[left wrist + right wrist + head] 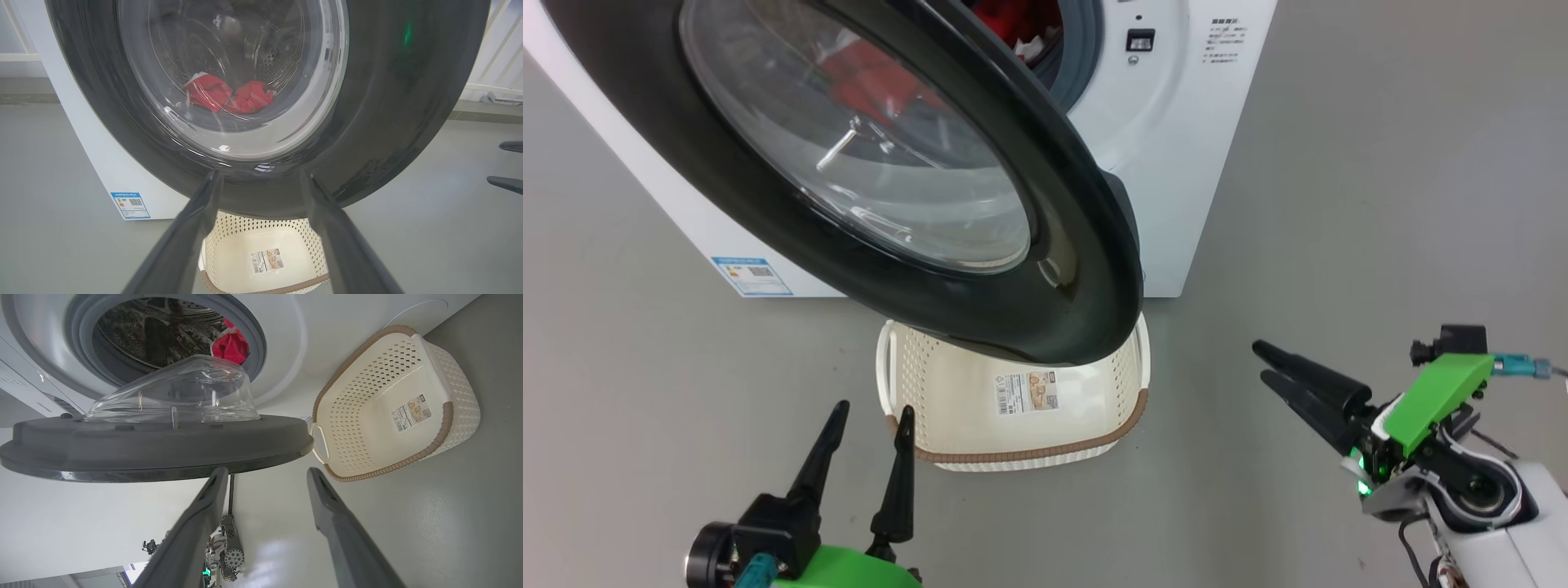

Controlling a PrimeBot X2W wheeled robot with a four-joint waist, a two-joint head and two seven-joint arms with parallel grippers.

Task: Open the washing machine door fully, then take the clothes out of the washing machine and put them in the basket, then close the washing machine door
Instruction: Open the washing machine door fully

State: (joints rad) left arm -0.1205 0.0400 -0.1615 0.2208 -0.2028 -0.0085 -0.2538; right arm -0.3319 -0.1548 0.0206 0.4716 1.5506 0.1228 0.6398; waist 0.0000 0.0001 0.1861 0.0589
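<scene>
Grey floor [1339, 204], washing machine [1176, 163]: door [1054, 245] swung partway out over empty basket [947, 400]; clothes [231, 347] lodged in drum (none removed). Left gripper [870, 425] and right gripper [1262, 363] spread, nothing held. Unloading and closing are judged outstanding.

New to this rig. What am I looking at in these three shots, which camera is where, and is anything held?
It is a wheeled two-armed robot. The head view looks down at a washing machine with its door partly open, a basket on the floor under the door, and both grippers, left and right. The other two views come from cameras on the wrists, looking along each gripper's fingers. Red clothes lie in the drum. Both grippers are open and hold nothing.
</scene>
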